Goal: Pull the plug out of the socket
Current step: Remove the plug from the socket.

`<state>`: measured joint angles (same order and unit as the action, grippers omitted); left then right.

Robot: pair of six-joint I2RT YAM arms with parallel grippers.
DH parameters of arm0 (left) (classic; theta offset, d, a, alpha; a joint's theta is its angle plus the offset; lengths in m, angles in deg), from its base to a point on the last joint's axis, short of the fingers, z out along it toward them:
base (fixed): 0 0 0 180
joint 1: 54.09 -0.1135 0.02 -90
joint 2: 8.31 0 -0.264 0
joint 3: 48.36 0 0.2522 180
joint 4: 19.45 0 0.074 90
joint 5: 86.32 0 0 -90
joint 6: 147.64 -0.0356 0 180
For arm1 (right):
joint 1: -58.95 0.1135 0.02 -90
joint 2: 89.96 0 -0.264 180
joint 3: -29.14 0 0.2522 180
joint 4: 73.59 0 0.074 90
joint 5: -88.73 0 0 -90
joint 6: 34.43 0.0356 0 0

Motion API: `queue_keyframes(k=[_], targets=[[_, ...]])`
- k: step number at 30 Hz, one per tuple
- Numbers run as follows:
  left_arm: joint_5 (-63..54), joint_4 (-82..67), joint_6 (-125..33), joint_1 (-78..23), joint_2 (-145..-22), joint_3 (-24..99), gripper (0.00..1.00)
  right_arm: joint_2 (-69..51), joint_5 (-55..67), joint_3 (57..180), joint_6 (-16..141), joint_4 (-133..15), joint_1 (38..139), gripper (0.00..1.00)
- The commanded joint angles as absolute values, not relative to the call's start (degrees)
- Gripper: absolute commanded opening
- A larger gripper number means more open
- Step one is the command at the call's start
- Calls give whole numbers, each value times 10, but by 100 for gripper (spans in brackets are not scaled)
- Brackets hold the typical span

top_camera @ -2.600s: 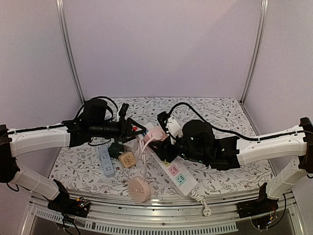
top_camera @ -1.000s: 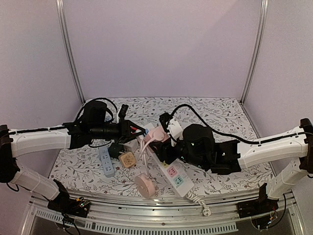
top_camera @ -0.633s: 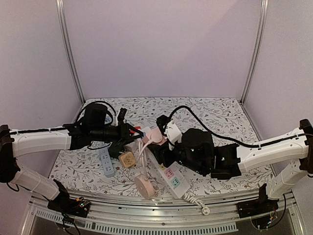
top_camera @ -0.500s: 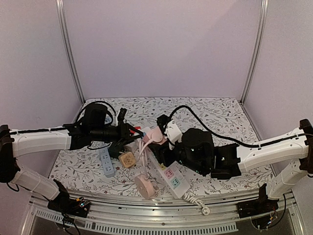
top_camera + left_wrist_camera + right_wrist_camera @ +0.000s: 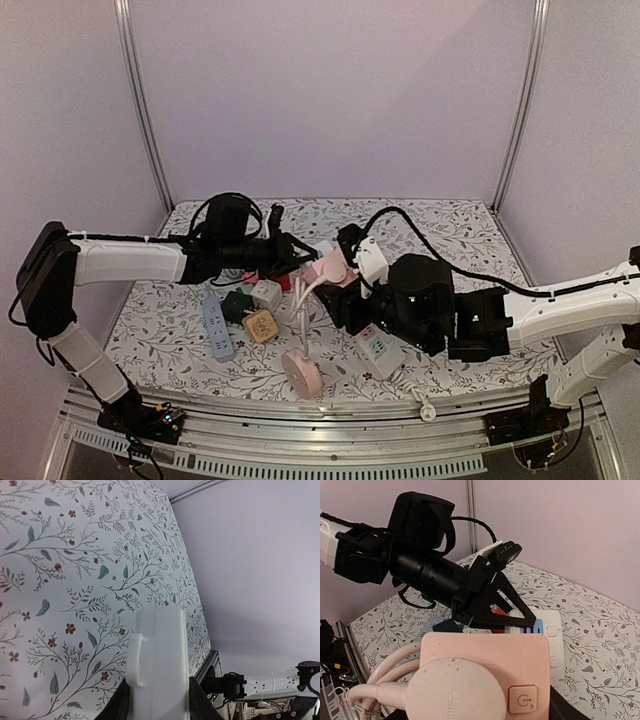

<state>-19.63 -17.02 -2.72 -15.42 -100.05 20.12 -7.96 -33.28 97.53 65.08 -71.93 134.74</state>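
Left pincer [image 5: 526, 622] is clamping white power strip above the counter [image 5: 460, 225] | right pincer [image 5: 342, 286] is gripping pink plug [image 5: 485, 672] just beside it | I am reading both grasps as done, the pull as unconfirmed; I cannot tell whether plug is free.

- The plug [image 5: 322, 248], in the right gripper, sits close to the socket strip in the left gripper.
- A round reel [image 5: 301, 371] lies before them, with the power strip [image 5: 378, 352] seemingly just right of it.

Arms angled inward, left tool [image 5: 303, 259] and right tool [image 5: 345, 285] clamped, close together
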Motion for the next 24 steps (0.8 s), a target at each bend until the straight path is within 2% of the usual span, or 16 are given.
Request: queue_keyframes(k=[1,12,16,21,24], targets=[[-181,-280,-21,-169,-1064,284,1,-122,-358,969,684,-740,1349,0],[-119,-304,-65,-206,-1226,384,1,-147,-374,958,690,-718,1350,0],[-131,-299,-73,-221,-1273,407,2,-155,-381,952,693,-711,1350,1],[-135,-267,-94,-229,-1303,424,13,-162,-390,947,696,-704,1349,2],[-132,-245,-109,-232,-1310,427,26,-161,-391,948,699,-704,1350,3]])
